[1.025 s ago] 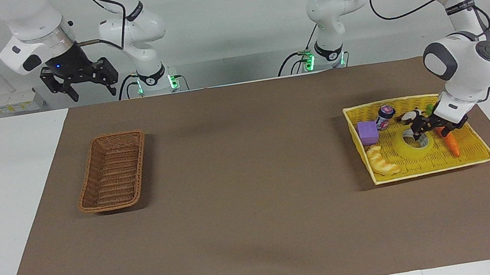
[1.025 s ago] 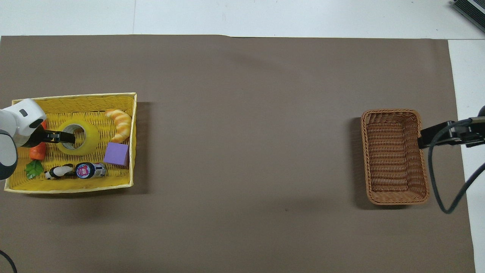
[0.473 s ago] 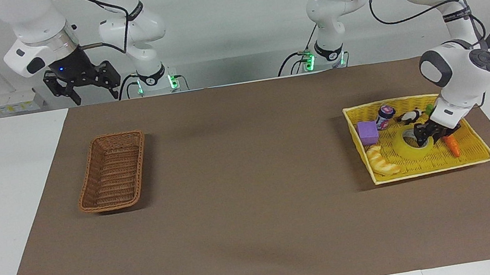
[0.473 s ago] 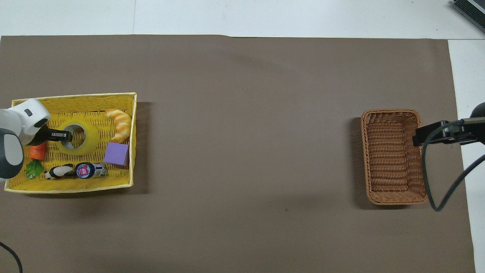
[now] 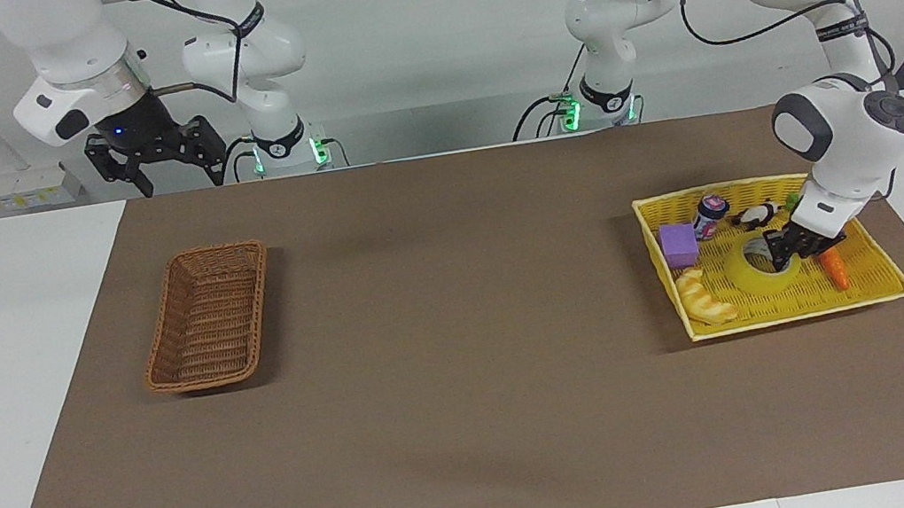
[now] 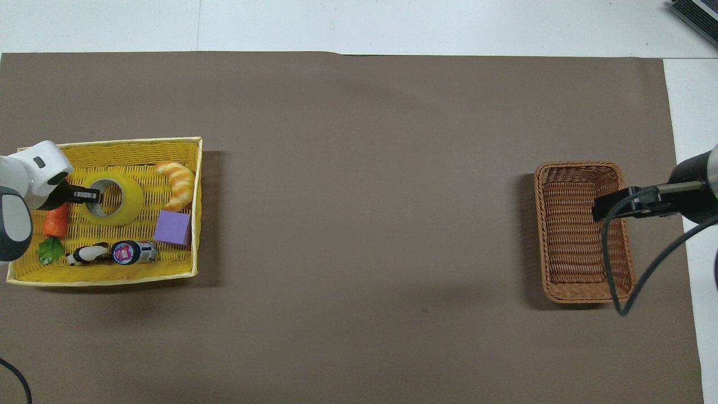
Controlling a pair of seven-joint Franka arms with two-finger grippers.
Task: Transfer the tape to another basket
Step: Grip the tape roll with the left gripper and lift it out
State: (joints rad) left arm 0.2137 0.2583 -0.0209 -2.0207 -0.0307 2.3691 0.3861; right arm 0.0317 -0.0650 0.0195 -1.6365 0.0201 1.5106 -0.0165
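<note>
The yellow tape (image 5: 755,273) (image 6: 120,205) lies flat in the yellow mesh tray (image 5: 784,319) (image 6: 106,279) at the left arm's end of the table. My left gripper (image 5: 778,257) (image 6: 90,195) reaches down into the tray and is shut on the tape's wall, one finger inside the core and one outside. The brown wicker basket (image 5: 202,383) (image 6: 578,269) stands empty at the right arm's end. My right gripper (image 5: 176,174) (image 6: 597,212) hangs open and high in the air, over the basket's edge in the overhead view.
Around the tape the tray also holds a purple cube (image 5: 678,244) (image 6: 173,227), a croissant (image 5: 705,299) (image 6: 178,182), a carrot (image 5: 833,269) (image 6: 55,221), a small bottle (image 5: 711,215) (image 6: 132,252) and a black-and-white toy (image 5: 758,215) (image 6: 87,254). A brown mat covers the table between the two containers.
My left gripper has closed on the tape's wall, and the tape has shifted slightly in the tray. The right gripper has drifted over the brown basket, still open.
</note>
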